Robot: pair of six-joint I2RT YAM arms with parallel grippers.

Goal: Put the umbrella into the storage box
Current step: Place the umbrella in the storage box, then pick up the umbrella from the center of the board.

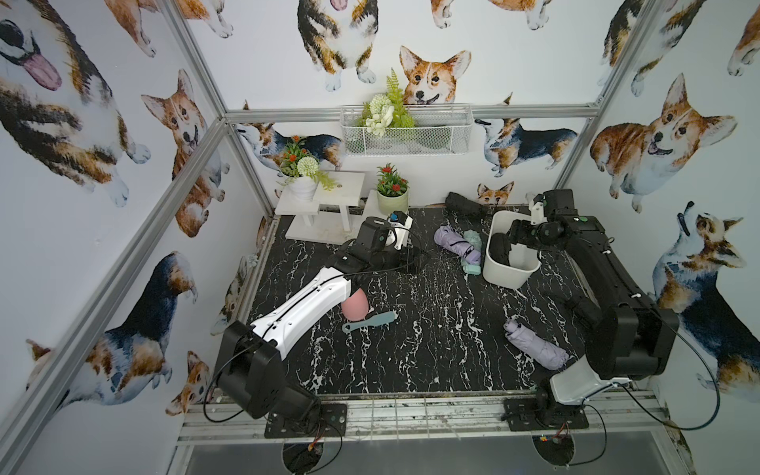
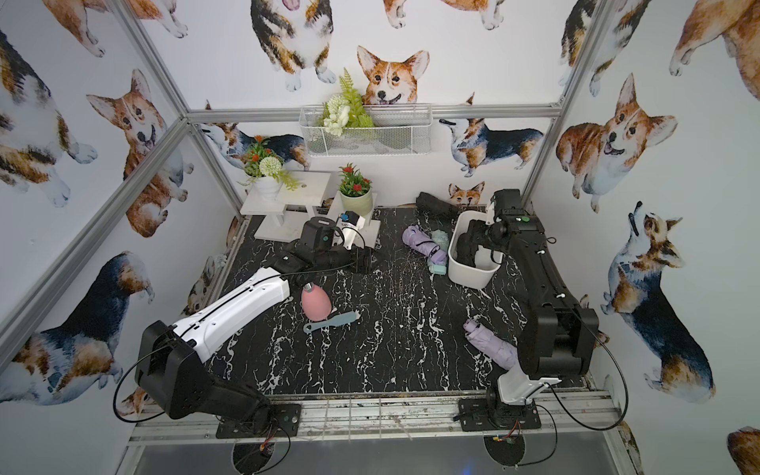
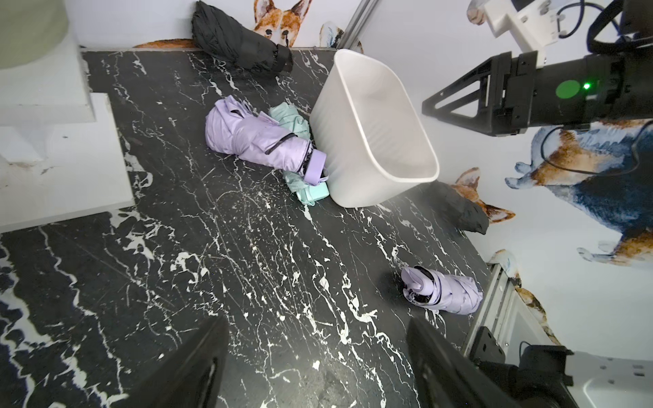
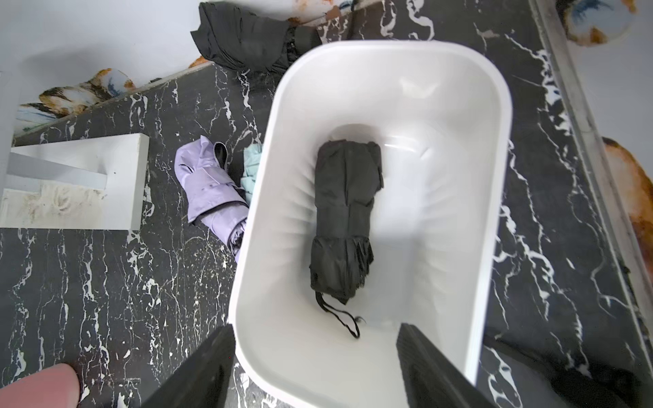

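Umbrella positions, near to far. A lilac umbrella [image 1: 534, 345] lies untouched on the table [image 1: 411, 349] near the front edge, beside the right arm's base. Farther in, the left fingers [image 3: 190, 367] stand wide and empty above bare table, well apart from any umbrella. Beyond them, the storage box [image 1: 506, 277] holds a folded black umbrella [image 4: 344, 219], which lies flat on the box floor, below the rim. The right fingers [image 4: 198, 371] stand wide above one end of the box and grip nothing. The umbrella's strap loop lies just under them.

Procedure, judged from this state: the release appears complete. The right fingers already clear the rim, so the arm can travel at once. A sideways exit clears both the box and the strap. Keep the fingers wide.

A second lilac umbrella [image 1: 454, 240] and a mint umbrella [image 1: 472, 269] lie against the box wall that faces the left arm. Approach either one from the side away from the box. Farthest, another black umbrella [image 1: 464, 204] rests against the back wall.
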